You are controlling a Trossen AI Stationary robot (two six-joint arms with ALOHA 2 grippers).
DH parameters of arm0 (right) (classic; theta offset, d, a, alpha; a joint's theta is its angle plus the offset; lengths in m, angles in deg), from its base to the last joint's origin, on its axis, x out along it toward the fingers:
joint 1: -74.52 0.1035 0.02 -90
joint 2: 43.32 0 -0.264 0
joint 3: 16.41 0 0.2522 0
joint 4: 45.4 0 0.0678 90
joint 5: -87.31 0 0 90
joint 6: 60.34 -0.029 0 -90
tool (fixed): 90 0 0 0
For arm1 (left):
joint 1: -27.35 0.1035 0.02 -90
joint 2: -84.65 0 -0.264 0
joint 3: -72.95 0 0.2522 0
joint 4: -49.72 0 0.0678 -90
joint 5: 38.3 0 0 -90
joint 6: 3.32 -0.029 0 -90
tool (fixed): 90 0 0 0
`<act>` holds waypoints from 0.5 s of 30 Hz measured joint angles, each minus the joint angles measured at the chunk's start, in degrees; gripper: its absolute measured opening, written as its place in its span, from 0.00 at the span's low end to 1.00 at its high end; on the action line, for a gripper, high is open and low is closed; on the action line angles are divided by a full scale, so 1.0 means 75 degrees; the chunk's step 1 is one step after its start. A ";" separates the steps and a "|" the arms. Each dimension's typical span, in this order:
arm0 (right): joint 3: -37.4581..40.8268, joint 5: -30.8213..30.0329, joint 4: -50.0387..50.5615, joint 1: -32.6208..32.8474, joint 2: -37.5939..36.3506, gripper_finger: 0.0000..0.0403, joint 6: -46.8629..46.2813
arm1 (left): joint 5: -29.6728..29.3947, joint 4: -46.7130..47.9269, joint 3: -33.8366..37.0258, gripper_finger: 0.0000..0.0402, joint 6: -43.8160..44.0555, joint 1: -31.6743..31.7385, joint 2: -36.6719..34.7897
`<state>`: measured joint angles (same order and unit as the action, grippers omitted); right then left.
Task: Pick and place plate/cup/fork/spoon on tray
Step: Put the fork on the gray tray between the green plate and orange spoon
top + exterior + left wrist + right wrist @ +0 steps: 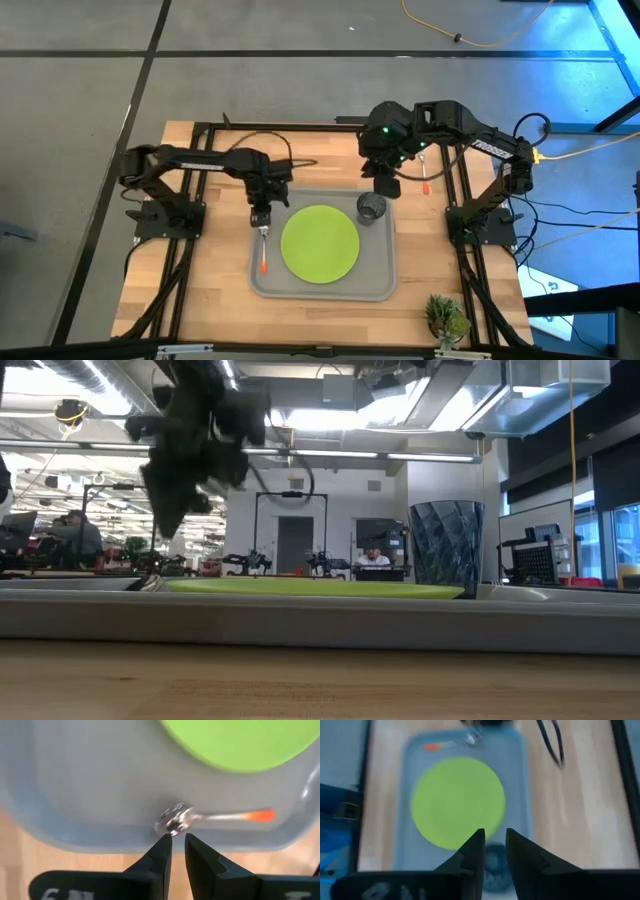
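two arms over the table in the high view. the tray sits in the middle with the plate flat in it and the cup upright at the tray's far right corner, just beside the plate. along the tray's left side lies a utensil, silver end toward the far side, orange handle toward the near side. the left gripper hangs right over that silver end. the right gripper is above the tray's far edge, just behind the cup. a second utensil lies on the wood by the right arm, off the tray. a small plant stands at the table's near right corner.

low view now: the tray rim runs across, the plate shows as a thin green band above it, the cup stands tall at its right end. the left gripper comes down on the left, blurred, and its fingers can't be read here.

left wrist view: the fingers are a narrow slit apart, holding nothing, tips right at the utensil's silver head. whether they touch it, i can't tell, nor whether it's fork or spoon. the handle lies on the tray floor, the plate beyond.

right wrist view: the fingers stand narrowly parted and empty, with the cup showing between and below them, and the plate beyond.
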<state>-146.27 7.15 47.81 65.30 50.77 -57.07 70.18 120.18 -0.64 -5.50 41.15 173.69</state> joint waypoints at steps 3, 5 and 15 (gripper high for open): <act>0.0177 -0.0350 0.0443 -0.0381 -0.0001 0.19 -0.0146 | -0.0030 -0.0027 -0.0320 0.11 0.0509 -0.0004 -0.0661; 0.0276 -0.0363 0.0710 -0.0708 0.0006 0.19 -0.0167 | -0.0204 -0.0085 -0.0536 0.11 0.0865 -0.0037 -0.1082; 0.1223 -0.0757 0.0803 -0.2266 0.0000 0.19 -0.1433 | -0.1935 -0.0166 -0.1228 0.11 0.2081 -0.0499 -0.2644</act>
<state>-137.10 1.48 53.83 48.30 50.77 -67.82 55.67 118.93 -9.85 10.11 37.41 153.86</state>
